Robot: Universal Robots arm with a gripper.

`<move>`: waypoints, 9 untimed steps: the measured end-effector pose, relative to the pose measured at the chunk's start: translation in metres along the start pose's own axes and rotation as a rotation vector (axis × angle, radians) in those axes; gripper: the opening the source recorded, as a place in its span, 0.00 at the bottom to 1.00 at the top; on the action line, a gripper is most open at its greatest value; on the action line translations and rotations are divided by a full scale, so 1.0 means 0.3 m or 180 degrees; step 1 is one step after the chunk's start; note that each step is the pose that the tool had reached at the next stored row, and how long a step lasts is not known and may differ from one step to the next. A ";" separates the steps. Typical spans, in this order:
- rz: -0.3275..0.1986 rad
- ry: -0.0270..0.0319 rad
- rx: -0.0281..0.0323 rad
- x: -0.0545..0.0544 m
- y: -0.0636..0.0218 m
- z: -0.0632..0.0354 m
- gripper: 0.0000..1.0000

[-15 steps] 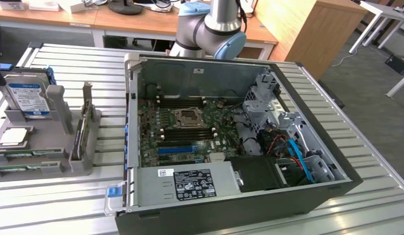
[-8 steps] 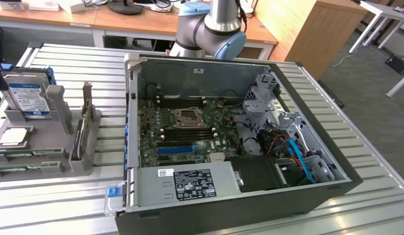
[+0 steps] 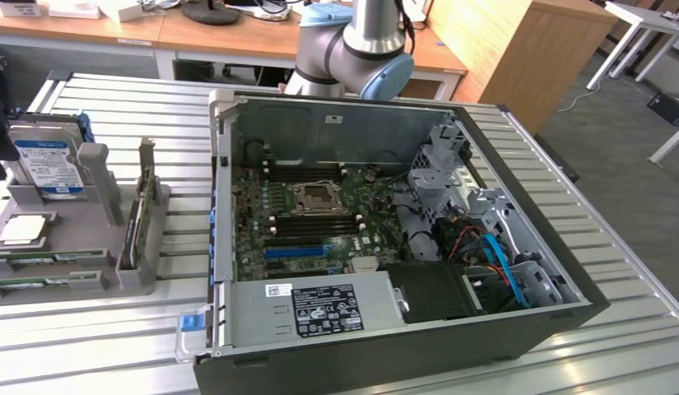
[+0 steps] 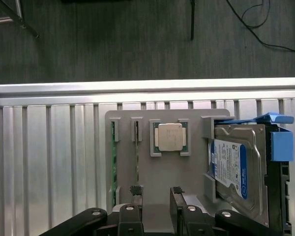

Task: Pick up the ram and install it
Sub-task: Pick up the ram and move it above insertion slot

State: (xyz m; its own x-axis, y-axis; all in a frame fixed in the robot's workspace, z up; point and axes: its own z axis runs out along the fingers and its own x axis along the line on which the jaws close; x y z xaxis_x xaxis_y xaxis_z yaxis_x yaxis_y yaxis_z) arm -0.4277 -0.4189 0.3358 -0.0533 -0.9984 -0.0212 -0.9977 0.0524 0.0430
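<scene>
Closest to where I stand, the ribbed metal surface (image 3: pixel 635 346) carries an open computer case (image 3: pixel 351 370). Its power supply (image 3: pixel 317 309) is at the near end. Past that lies the motherboard (image 3: pixel 300 214), with a long blue slot (image 3: pixel 293 249) and the processor socket (image 3: pixel 315 197).

Towards the exterior view's left, well apart from the board, a grey holder (image 3: pixel 136 280) sits on the same surface. The ram (image 3: pixel 43 262) stands on its long edge in one of the holder's near slots, not yet lifted. A second green stick (image 3: pixel 48 282) just like it is in the slot beside it, nearer to me. Farther along the holder come a processor chip (image 3: pixel 20 230) in its recess, an upright card (image 3: pixel 136 230) with a metal bracket, and a hard drive (image 3: pixel 48 164) with a blue label.

From above, the claw (image 4: pixel 156 201) hangs over the holder (image 4: pixel 169 172) with its jaws spread wide and nothing held. One fingertip (image 4: pixel 136 194) is right by the end of the ram (image 4: pixel 136 157); I cannot tell if it touches. The chip (image 4: pixel 169 136) and drive (image 4: pixel 231 164) lie to one side.

Behind the case the arm (image 3: pixel 355 41) rises, and wooden desks (image 3: pixel 207 33) stand beyond.
</scene>
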 end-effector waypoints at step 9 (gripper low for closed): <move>0.0000 0.0001 -0.0001 0.000 -0.001 0.022 0.36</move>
State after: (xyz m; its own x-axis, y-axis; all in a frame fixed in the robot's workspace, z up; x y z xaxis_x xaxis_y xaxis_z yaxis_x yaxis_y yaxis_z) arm -0.4278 -0.4189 0.3291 -0.0533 -0.9984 -0.0210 -0.9977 0.0524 0.0432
